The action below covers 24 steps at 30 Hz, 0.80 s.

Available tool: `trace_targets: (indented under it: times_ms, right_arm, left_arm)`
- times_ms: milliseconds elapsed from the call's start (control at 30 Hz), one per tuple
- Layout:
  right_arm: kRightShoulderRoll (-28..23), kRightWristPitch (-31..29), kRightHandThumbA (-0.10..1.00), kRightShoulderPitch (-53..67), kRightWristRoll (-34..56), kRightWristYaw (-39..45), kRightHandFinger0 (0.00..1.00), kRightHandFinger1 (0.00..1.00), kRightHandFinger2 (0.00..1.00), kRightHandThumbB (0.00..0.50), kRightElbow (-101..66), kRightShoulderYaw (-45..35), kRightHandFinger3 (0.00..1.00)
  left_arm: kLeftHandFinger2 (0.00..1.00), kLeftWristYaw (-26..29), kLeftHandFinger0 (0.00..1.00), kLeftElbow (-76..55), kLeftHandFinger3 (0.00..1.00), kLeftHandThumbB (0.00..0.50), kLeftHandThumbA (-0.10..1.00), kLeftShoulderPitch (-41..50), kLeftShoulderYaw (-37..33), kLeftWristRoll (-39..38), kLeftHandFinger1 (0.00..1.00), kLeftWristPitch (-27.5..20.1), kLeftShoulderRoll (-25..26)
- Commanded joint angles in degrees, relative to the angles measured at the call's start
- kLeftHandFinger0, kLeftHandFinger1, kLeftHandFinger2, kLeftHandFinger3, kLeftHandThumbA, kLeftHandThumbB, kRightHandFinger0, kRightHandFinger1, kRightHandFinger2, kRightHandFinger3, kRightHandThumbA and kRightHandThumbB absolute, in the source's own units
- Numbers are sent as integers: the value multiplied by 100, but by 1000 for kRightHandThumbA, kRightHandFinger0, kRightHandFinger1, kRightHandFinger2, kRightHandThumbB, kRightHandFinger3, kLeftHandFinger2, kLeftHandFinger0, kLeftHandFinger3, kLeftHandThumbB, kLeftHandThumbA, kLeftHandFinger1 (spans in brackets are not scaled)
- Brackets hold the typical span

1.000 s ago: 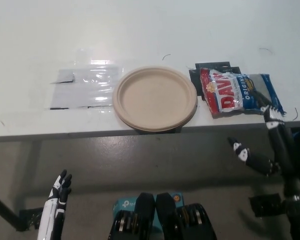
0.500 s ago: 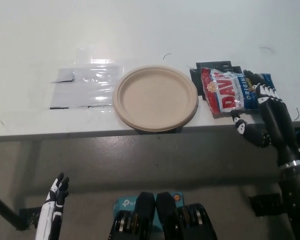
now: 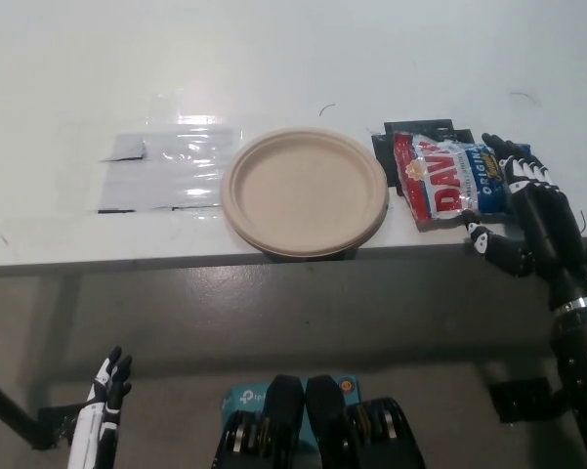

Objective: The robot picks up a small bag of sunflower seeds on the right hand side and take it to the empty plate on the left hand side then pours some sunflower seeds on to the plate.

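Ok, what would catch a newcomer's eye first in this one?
The red and blue seed bag on the white table, with the black right robot hand open over its right end. Beside it sits the empty tan plate. The white left robot hand rests low, off the table.

Red-blue foil seed bag (image 3: 447, 181) lies flat, partly under black right hand (image 3: 527, 210); round tan paper plate (image 3: 304, 191), empty, well to hand's left.
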Motion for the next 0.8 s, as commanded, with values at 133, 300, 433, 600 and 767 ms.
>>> trace_targets:
  times_ms: [133, 300, 433, 600, 767]
  right_arm:
    - [-271, 284, 569, -343, 95, 135, 1000, 1000, 1000, 409, -142, -31, 1000]
    - [-324, 324, 570, -452, 89, 155, 1000, 1000, 1000, 418, -77, 6, 1000]
    - [-383, 479, 622, -528, 36, 285, 1000, 1000, 1000, 418, -108, 42, 1000]
    - [-503, 578, 632, -667, -25, 419, 1000, 1000, 1000, 410, -64, 111, 1000]
    - [-677, 769, 678, -830, -154, 653, 1000, 1000, 1000, 430, -51, 258, 1000]
  left_arm:
    - [1000, 17, 1000, -112, 1000, 64, 1000, 24, 10, -46, 1000, -177, 22]
    - [1000, 17, 1000, -134, 1000, 82, 1000, 37, 15, -33, 1000, -179, 38]
    - [1000, 31, 1000, -156, 1000, 70, 1000, 48, 20, -24, 1000, -168, 27]
    - [1000, 23, 1000, -144, 1000, 77, 1000, 43, 20, -39, 1000, -185, 26]
    - [1000, 16, 1000, -129, 1000, 71, 1000, 17, 24, -42, 1000, -195, 39]
